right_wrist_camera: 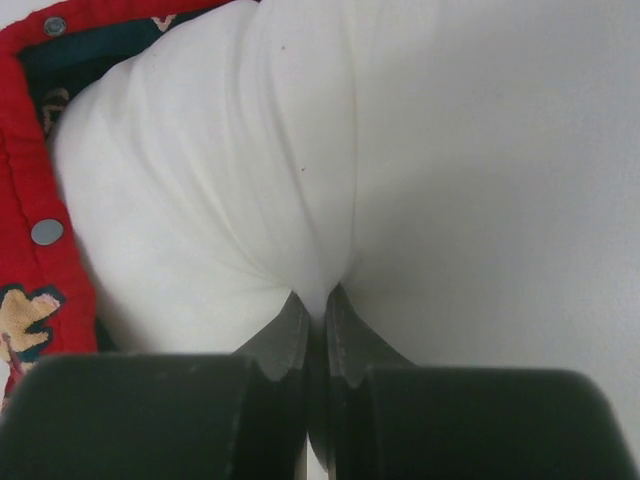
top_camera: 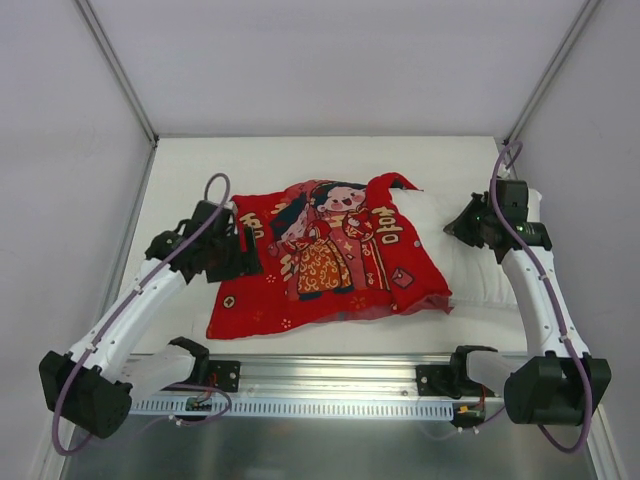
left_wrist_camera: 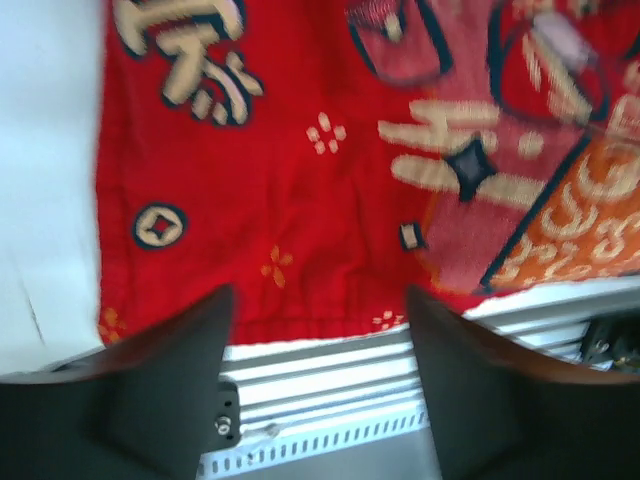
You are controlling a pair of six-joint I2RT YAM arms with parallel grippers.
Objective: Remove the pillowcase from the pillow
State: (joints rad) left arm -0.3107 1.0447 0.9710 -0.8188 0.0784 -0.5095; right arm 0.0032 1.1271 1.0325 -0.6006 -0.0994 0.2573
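R tool (right_wrist_camera: 318,306) tight on pillow (right_wrist_camera: 200,150) (L tool (left_wrist_camera: 320,300) spread wide)

The pillowcase (top_camera: 320,255) hides most of the pillow (top_camera: 465,265), and the left wrist view is blurred.

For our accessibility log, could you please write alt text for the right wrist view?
The right gripper, fingers shut, pinches a fold of the white pillow, which bulges from the open edge of the red pillowcase at left, lined with metal snaps.
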